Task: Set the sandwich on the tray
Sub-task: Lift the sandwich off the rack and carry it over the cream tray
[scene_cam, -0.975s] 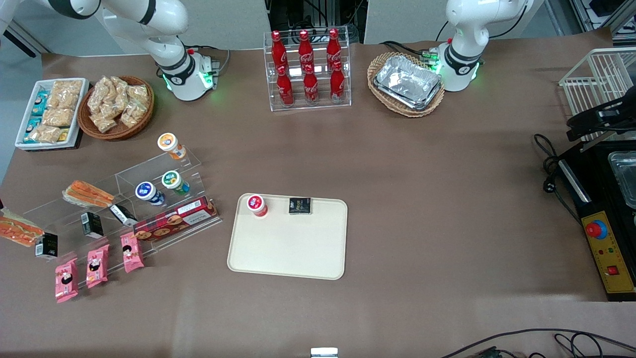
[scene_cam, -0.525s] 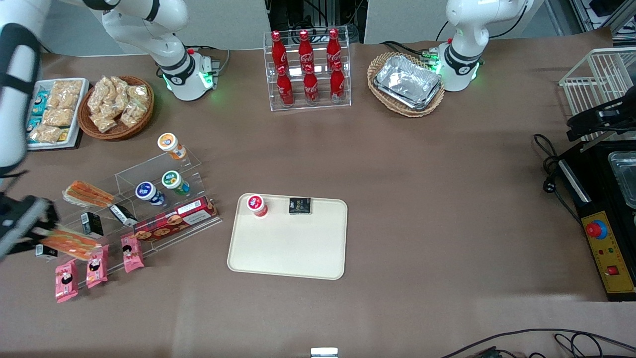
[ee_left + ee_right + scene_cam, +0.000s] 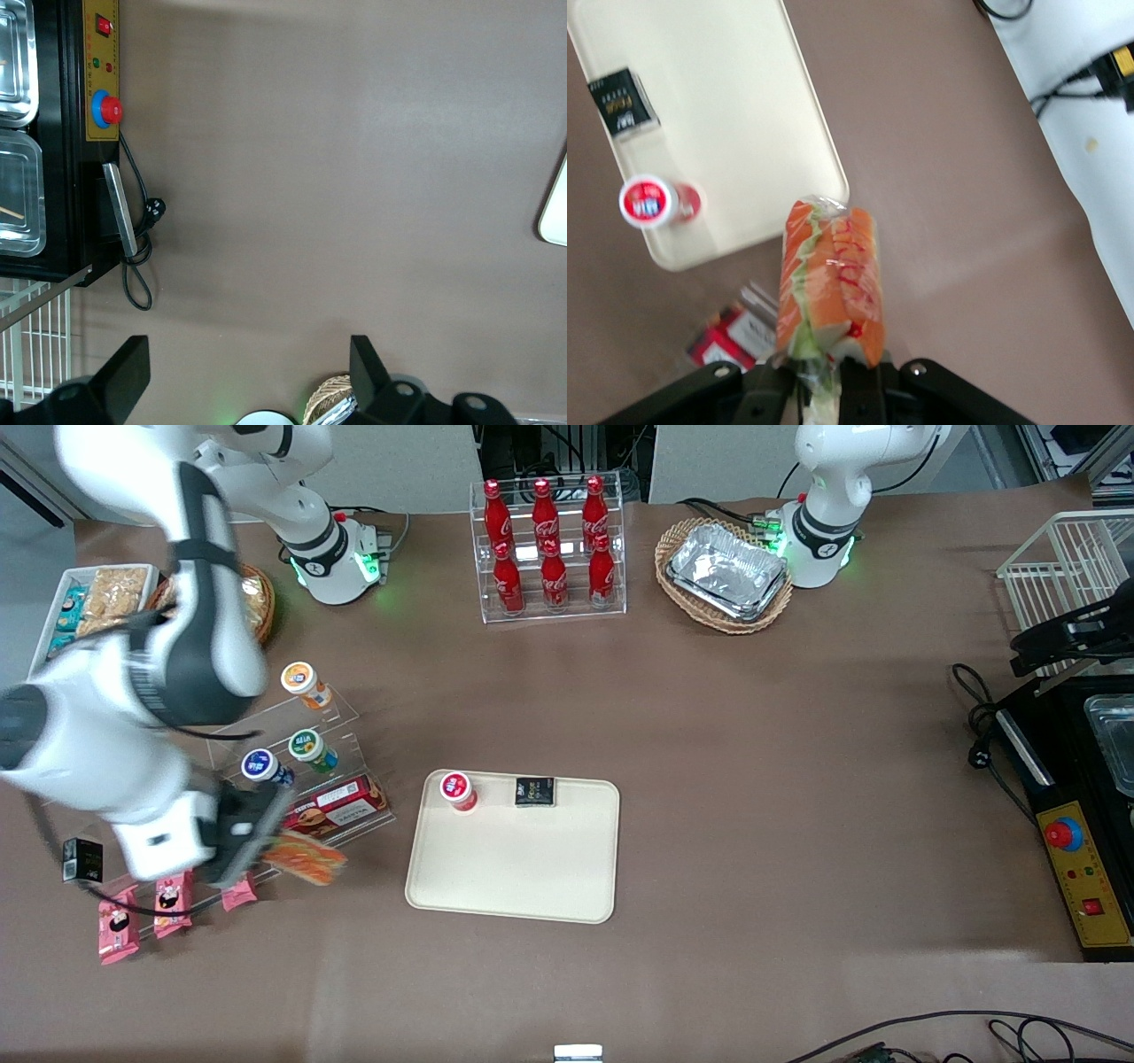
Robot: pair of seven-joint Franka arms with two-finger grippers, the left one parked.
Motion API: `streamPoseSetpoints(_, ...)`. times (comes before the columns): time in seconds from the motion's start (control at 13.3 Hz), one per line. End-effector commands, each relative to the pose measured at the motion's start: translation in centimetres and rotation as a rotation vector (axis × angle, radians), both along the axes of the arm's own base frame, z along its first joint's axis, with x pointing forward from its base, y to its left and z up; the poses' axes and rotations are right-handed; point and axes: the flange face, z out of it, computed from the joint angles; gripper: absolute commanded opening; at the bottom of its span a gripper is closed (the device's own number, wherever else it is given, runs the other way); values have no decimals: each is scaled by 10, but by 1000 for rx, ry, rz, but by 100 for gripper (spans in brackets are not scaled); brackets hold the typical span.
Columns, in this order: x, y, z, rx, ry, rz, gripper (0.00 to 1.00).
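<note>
My right gripper (image 3: 257,841) is shut on the sandwich (image 3: 303,858), a clear-wrapped wedge with orange-red filling and green bits, and holds it in the air over the near end of the acrylic snack rack (image 3: 292,779). In the right wrist view the sandwich (image 3: 829,279) sticks out from between my fingers (image 3: 819,390), with the tray (image 3: 718,124) ahead of it. The cream tray (image 3: 514,859) lies on the table toward the parked arm from the gripper. It carries a red-capped cup (image 3: 458,790) and a small black packet (image 3: 534,791). My arm hides the other wedge sandwich.
The rack holds capped cups (image 3: 301,682), a red biscuit box (image 3: 341,806) and pink packets (image 3: 120,926). A black carton (image 3: 82,860) stands on the rack's left end. Red bottles (image 3: 549,540), a foil-tray basket (image 3: 725,571) and snack trays (image 3: 97,598) stand farther from the camera.
My gripper has swung in from the working arm's end of the table with the sandwich, carrying it across the rack toward the tray. The arm now covers the other sandwich and the snack basket.
</note>
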Motion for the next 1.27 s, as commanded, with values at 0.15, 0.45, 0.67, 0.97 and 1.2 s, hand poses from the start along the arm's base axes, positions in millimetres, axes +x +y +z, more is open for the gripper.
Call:
streamPoseSetpoints(0.15,-3,124,-62,-27,-69,-67,12)
streamPoseSetpoints(0.45,-7,191,-134,-34,-132,-64,12)
streamPoseSetpoints(0.67,-11,223,-184,-28,-170,-42,12)
streamPoseSetpoints(0.97,-21,259,-213,-4,-174,7,12)
streamPoseSetpoints(1.2,-23,265,-222,5,-179,28,12)
